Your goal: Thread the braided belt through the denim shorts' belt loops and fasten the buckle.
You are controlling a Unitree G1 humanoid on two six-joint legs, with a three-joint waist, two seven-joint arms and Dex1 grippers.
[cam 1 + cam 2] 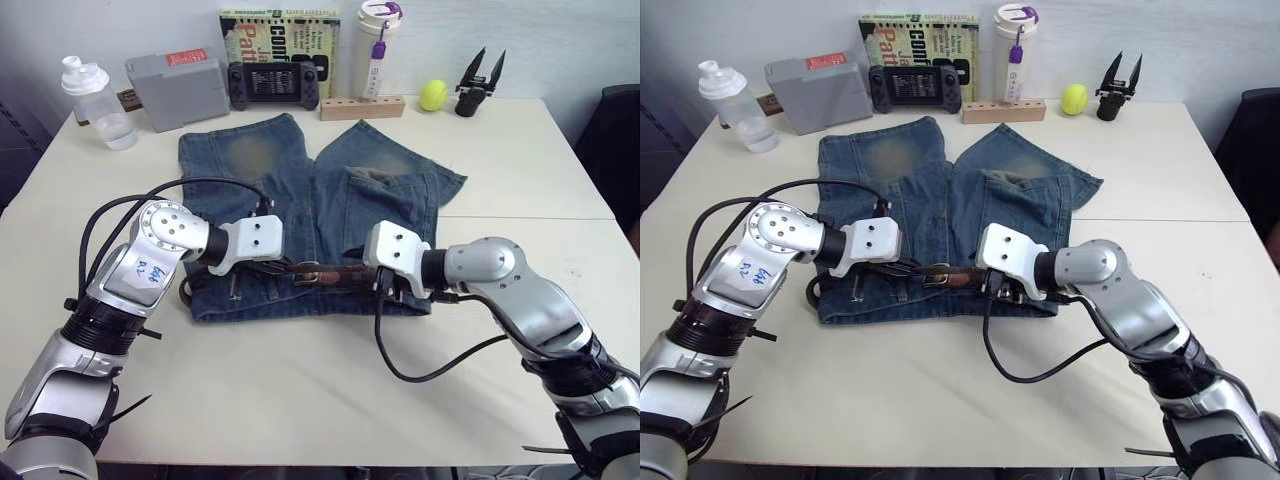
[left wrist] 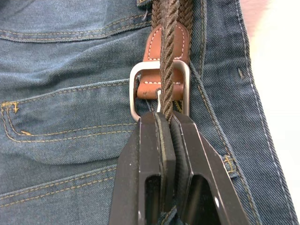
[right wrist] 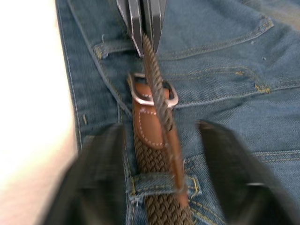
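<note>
Holding the belt end over the buckle

Head view: the denim shorts are lying mid-frame, with the braided belt along the waistband, so both my arms can reach. Left wrist view: my left gripper is pinching the strap just below the buckle to hold it out for my right gripper. Right wrist view: my right gripper is spread wide around the belt, and a belt loop is crossing the strap.

We see the faded mid-blue denim shorts flat on the tabletop, the dark brown braided belt running under a waistband loop and over its silver rectangular buckle.
</note>
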